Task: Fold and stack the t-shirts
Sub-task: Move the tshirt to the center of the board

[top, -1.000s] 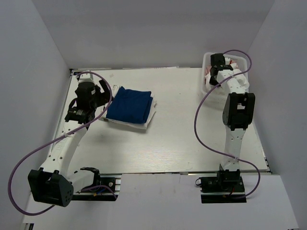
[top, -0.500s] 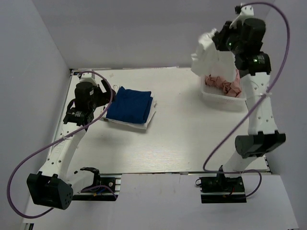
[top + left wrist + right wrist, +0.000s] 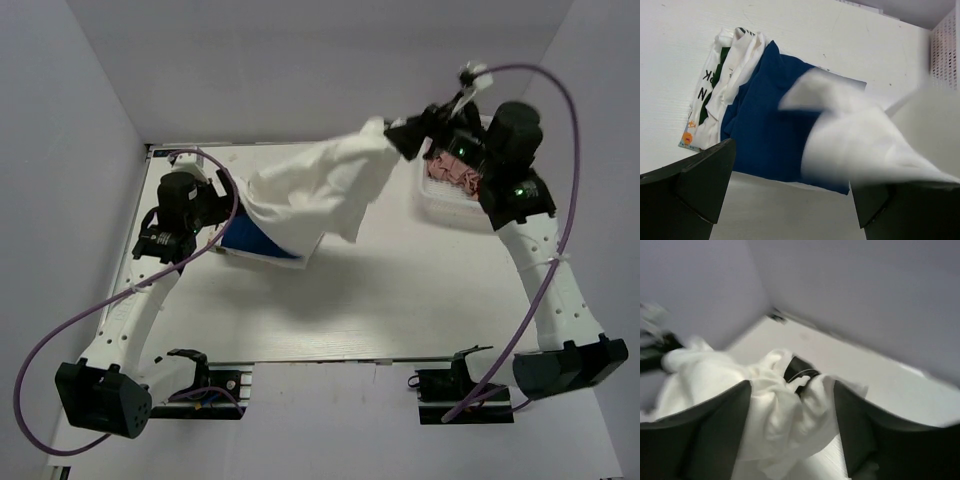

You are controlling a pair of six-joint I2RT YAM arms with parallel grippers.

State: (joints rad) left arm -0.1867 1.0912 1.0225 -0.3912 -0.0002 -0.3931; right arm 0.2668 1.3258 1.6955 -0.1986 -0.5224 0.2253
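left arm point(image 3: 135, 305) and right arm point(image 3: 545, 275): same build, white link shells with black joint housings and black motor blocks up at the wrists. purple cable point(image 3: 20, 405) hangs off the left arm in a big loop. second purple cable point(image 3: 578, 170) arcs over the right arm. green LEDs point(image 3: 462, 150) lit on the right wrist. black base brackets point(image 3: 460, 385), one per arm. left gripper point(image 3: 792, 172) and right gripper point(image 3: 790, 390): matte black, fingers point(image 3: 695, 190) are blunt wedges.

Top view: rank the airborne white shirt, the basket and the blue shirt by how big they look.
1. The white shirt, spread in the air; it is nearer the camera, which may enlarge it.
2. The basket, partly hidden.
3. The blue shirt, mostly covered by the white shirt.
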